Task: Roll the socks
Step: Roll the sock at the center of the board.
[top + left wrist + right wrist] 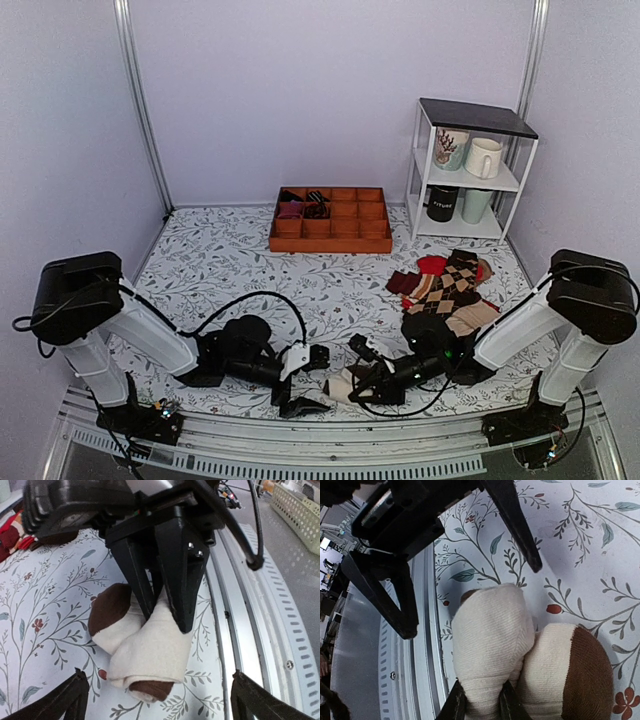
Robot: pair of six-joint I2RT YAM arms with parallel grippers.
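Observation:
The socks (338, 386) lie as a cream-white bundle with dark brown toes at the table's near edge, between the two arms. In the left wrist view the socks (150, 650) show a rolled end with brown inside. My left gripper (316, 380) (157, 685) is open wide, one finger on each side of the bundle and not touching it. My right gripper (358, 384) (482, 705) is shut on the cream fabric of the socks (490, 640), pinching one end. The right gripper's black fingers (175, 580) press down onto the bundle from above in the left wrist view.
A metal rail (330, 445) runs along the near table edge, right beside the socks. A pile of argyle and red socks (450, 285) lies at the right. A wooden compartment tray (330, 240) sits at the back, and a white shelf (515, 180) holds mugs.

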